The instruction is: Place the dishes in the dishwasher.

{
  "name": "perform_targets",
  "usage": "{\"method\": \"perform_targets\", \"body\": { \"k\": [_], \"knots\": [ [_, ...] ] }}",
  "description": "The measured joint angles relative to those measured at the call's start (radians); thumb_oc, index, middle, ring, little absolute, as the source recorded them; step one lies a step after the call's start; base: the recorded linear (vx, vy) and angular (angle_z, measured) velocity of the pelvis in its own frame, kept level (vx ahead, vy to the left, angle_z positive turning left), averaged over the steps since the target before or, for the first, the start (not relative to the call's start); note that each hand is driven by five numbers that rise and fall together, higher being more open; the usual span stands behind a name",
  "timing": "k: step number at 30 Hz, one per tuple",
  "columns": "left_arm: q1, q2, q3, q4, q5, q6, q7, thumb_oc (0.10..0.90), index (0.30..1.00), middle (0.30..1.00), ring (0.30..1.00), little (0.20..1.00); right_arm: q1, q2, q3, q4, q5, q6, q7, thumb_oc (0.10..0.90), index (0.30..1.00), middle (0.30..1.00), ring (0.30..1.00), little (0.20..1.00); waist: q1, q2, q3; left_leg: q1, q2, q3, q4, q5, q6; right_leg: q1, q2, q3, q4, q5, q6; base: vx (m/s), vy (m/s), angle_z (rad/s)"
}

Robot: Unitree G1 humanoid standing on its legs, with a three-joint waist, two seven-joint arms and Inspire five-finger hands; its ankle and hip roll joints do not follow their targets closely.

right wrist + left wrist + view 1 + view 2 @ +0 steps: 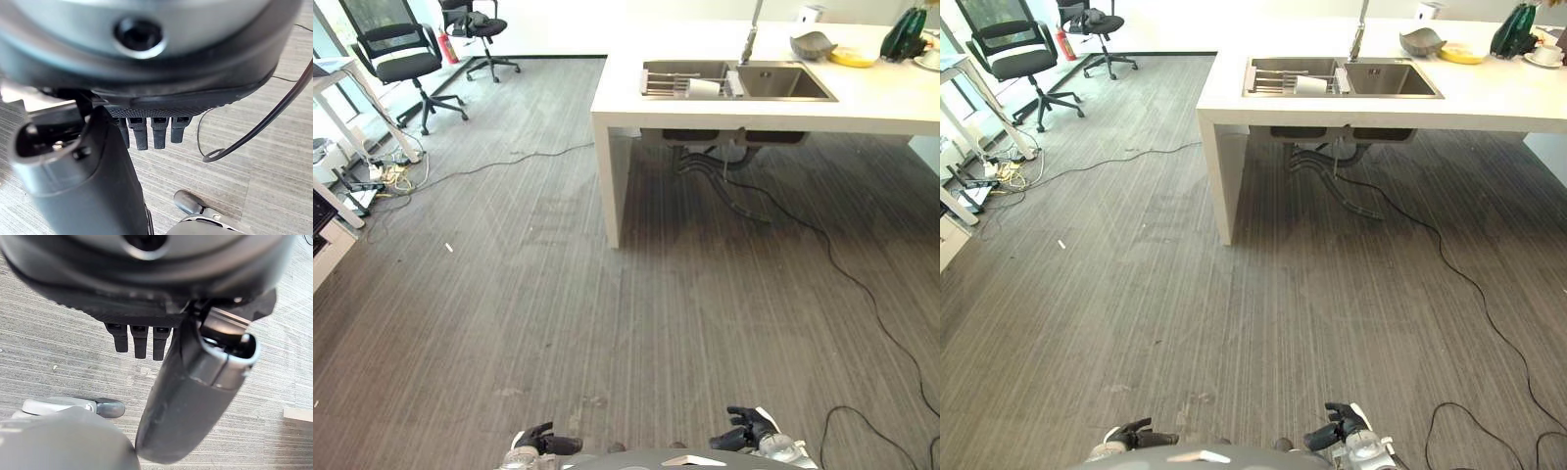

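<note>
Two black office chairs (406,61) on wheeled star bases are seen at the far left, near a white table leg and a tangle of cables on the floor. The floor (558,323) is laid with grey, finely ribbed carpet. Low at the near edge, the left robot hand (540,442) is held over bare carpet, its dark fingers (139,340) relaxed and straight, with nothing gripped.

Further right, the right robot hand (749,429) is likewise held low, its fingers (149,132) hanging loosely spread and empty.

Well apart from both, a white slab-sided bench (636,103) with a smooth matt top is set with a rectangular double sink (783,83) of brushed steel. In the left basin, a wire rack (671,84) is laid with a pale cup-like dish (705,88) on it. A tall tap (751,34) is mounted behind the basins. On the bench top to the right, a grey irregular bowl (813,44), a flat yellow plate (854,59) and a dark green rounded object (906,34) are seen.
</note>
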Motion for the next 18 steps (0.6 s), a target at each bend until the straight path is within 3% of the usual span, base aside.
{"method": "perform_targets", "body": {
  "k": [1, 2, 3, 6, 8, 9, 10, 12, 13, 15, 16, 17, 18],
  "knots": [
    [-0.037, 0.018, 0.006, 0.002, -0.007, -0.011, 0.002, 0.8, 0.9, 0.9, 0.9, 0.9, -0.021, 0.009, 0.001, 0.015, 0.0, -0.008, 0.008, 0.8, 0.9, 0.9, 0.9, 0.9, 0.015, -0.038, 0.027, -0.106, -0.024, 0.01, 0.181, -0.021, -0.061, -0.016, -0.025, 0.007, -0.002, 0.0, -0.009, 0.01, -0.124, -0.02],
    [-0.053, 0.016, 0.01, 0.008, -0.01, -0.021, 0.004, 0.8, 0.9, 0.9, 0.9, 0.9, -0.028, 0.005, -0.005, 0.014, 0.002, -0.008, 0.008, 0.8, 0.9, 0.9, 0.9, 0.9, 0.022, -0.04, 0.034, -0.182, -0.028, 0.002, 0.309, -0.04, -0.1, -0.028, -0.029, 0.008, 0.009, -0.005, -0.021, 0.06, -0.14, 0.01],
    [-0.077, 0.02, 0.01, 0.022, -0.014, -0.02, 0.004, 0.8, 0.9, 0.9, 0.9, 0.9, -0.035, 0.002, -0.011, 0.024, 0.002, -0.011, 0.009, 0.8, 0.9, 0.9, 0.9, 0.9, 0.023, -0.046, 0.056, -0.258, -0.035, 0.004, 0.454, -0.036, -0.117, -0.014, -0.037, -0.006, -0.002, 0.028, -0.039, 0.08, -0.053, 0.06],
    [-0.09, 0.016, 0.006, 0.029, -0.031, -0.025, 0.004, 0.8, 0.9, 0.9, 0.9, 0.9, -0.059, -0.007, -0.011, 0.066, 0.004, -0.01, 0.009, 0.8, 0.9, 0.9, 0.9, 0.9, 0.042, -0.043, 0.084, -0.349, -0.027, -0.001, 0.54, -0.012, -0.131, 0.0, -0.037, 0.003, -0.003, 0.011, -0.052, 0.27, -0.005, -0.09],
    [-0.116, 0.015, 0.004, 0.056, -0.029, -0.03, 0.014, 0.8, 0.9, 0.9, 0.9, 0.9, -0.089, -0.016, -0.011, 0.1, 0.007, -0.004, 0.008, 0.8, 0.9, 0.9, 0.9, 0.9, 0.051, -0.03, 0.104, -0.348, 0.023, 0.059, 0.125, 0.042, -0.133, -0.009, -0.032, 0.006, -0.003, -0.016, -0.049, 0.42, 0.063, 0.01],
    [-0.116, 0.015, 0.004, 0.056, -0.029, -0.03, 0.014, 0.8, 0.9, 0.9, 0.9, 0.9, -0.089, -0.016, -0.011, 0.1, 0.007, -0.004, 0.008, 0.8, 0.9, 0.9, 0.9, 0.9, 0.051, -0.03, 0.104, -0.348, 0.023, 0.059, 0.125, 0.042, -0.133, -0.009, -0.032, 0.006, -0.003, -0.016, -0.049, 0.22, 0.034, -0.06],
    [-0.118, 0.013, 0.003, 0.061, -0.016, -0.029, 0.023, 0.8, 0.9, 0.9, 0.9, 0.9, -0.093, -0.019, -0.012, 0.105, 0.007, -0.002, 0.006, 0.8, 0.9, 0.9, 0.9, 0.9, 0.062, -0.011, 0.109, -0.336, 0.055, 0.071, -0.047, 0.072, -0.138, -0.007, -0.012, 0.011, -0.003, -0.018, -0.046, 0.23, 0.036, -0.07],
    [-0.116, 0.01, -0.012, 0.065, 0.014, -0.027, 0.042, 0.8, 0.9, 0.9, 0.9, 0.9, -0.094, -0.021, -0.009, 0.105, 0.007, -0.002, 0.003, 0.8, 0.9, 0.9, 0.9, 0.9, 0.084, 0.014, 0.119, -0.373, 0.105, 0.072, -0.082, 0.098, -0.188, 0.006, 0.019, 0.024, -0.003, -0.021, -0.045, 0.31, 0.069, -0.23],
    [-0.116, 0.01, -0.014, 0.065, 0.033, -0.025, 0.051, 0.8, 0.9, 0.9, 0.9, 0.9, -0.094, -0.019, -0.008, 0.105, 0.007, -0.002, 0.003, 0.8, 0.9, 0.9, 0.9, 0.9, 0.106, 0.012, 0.118, -0.377, 0.116, 0.072, -0.08, 0.103, -0.196, 0.004, 0.02, 0.041, -0.003, -0.026, -0.039, 0.46, 0.145, -0.53],
    [-0.108, 0.011, 0.006, 0.066, 0.043, -0.024, 0.062, 0.8, 0.9, 0.9, 0.9, 0.9, -0.095, -0.014, 0.01, 0.104, 0.0, -0.004, 0.003, 0.8, 0.9, 0.9, 0.9, 0.9, 0.131, -0.012, 0.109, -0.364, 0.11, 0.075, -0.03, 0.11, -0.167, 0.014, -0.003, 0.072, -0.004, -0.039, -0.023, 0.38, 0.129, -0.6],
    [-0.097, 0.01, 0.031, 0.065, 0.043, -0.02, 0.076, 0.8, 0.9, 0.9, 0.9, 0.9, -0.073, -0.008, 0.026, 0.107, -0.003, -0.012, 0.002, 0.8, 0.9, 0.9, 0.9, 0.9, 0.122, -0.032, 0.092, -0.337, 0.086, 0.088, 0.035, 0.092, -0.12, 0.039, -0.033, 0.068, -0.003, -0.061, 0.01, 0.26, 0.129, -0.33],
    [-0.076, 0.009, 0.029, 0.06, 0.045, -0.02, 0.088, 0.8, 0.9, 0.9, 0.9, 0.9, -0.052, -0.008, 0.033, 0.106, -0.003, -0.014, 0.0, 0.8, 0.9, 0.9, 0.9, 0.9, 0.113, -0.035, 0.053, -0.292, 0.07, 0.094, 0.021, 0.084, -0.09, 0.058, -0.045, 0.064, -0.004, -0.085, 0.04, 0.33, 0.172, -0.08],
    [-0.074, 0.016, 0.021, 0.035, 0.045, -0.019, 0.1, 0.8, 0.9, 0.9, 0.9, 0.9, -0.032, 0.001, 0.031, 0.107, -0.003, -0.011, -0.002, 0.8, 0.9, 0.9, 0.9, 0.9, 0.105, -0.057, 0.042, -0.248, 0.043, 0.118, -0.014, 0.137, -0.023, 0.092, -0.073, 0.063, 0.008, -0.11, 0.056, 0.33, 0.239, -0.07]
  ]
}}
